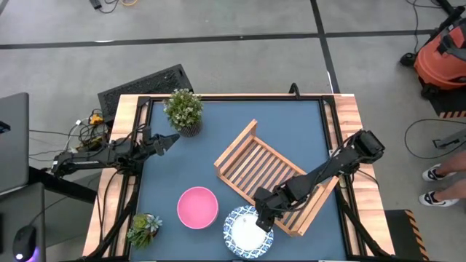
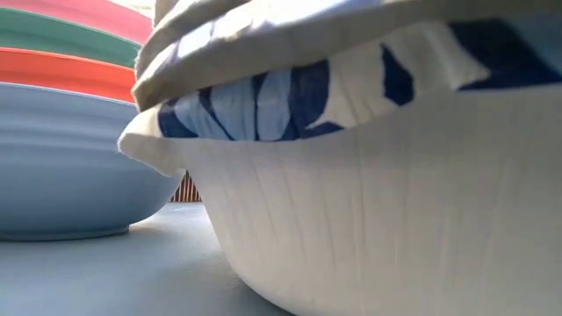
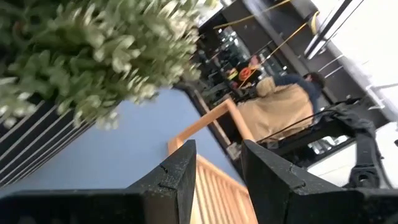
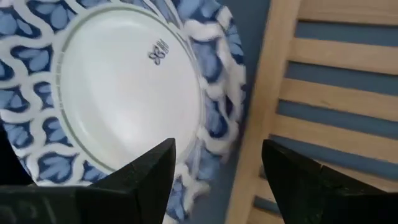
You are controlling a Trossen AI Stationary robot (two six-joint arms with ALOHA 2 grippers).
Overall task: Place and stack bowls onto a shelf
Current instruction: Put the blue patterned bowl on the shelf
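A white bowl with a blue patterned rim [image 1: 246,231] sits on the table near its front edge, beside the near corner of the light-wood shelf [image 1: 256,169]. It fills the low view [image 2: 378,202]. My right gripper [image 1: 263,218] is open above the bowl's rim [image 4: 219,118] on the side next to the shelf. One finger [image 4: 146,171] stands over the bowl's inside, the other [image 4: 298,177] over the shelf's rail [image 4: 264,118]. A pink bowl [image 1: 198,207] tops a stack of green, red and light-blue bowls [image 2: 61,167]. My left gripper [image 1: 169,140] is open and empty at the table's left.
A large potted plant [image 1: 183,109] stands at the far left, just beyond my left gripper, and fills much of the left wrist view [image 3: 81,56]. A small potted plant [image 1: 144,229] stands at the near left corner. The shelf lies slantwise across the table's middle and right.
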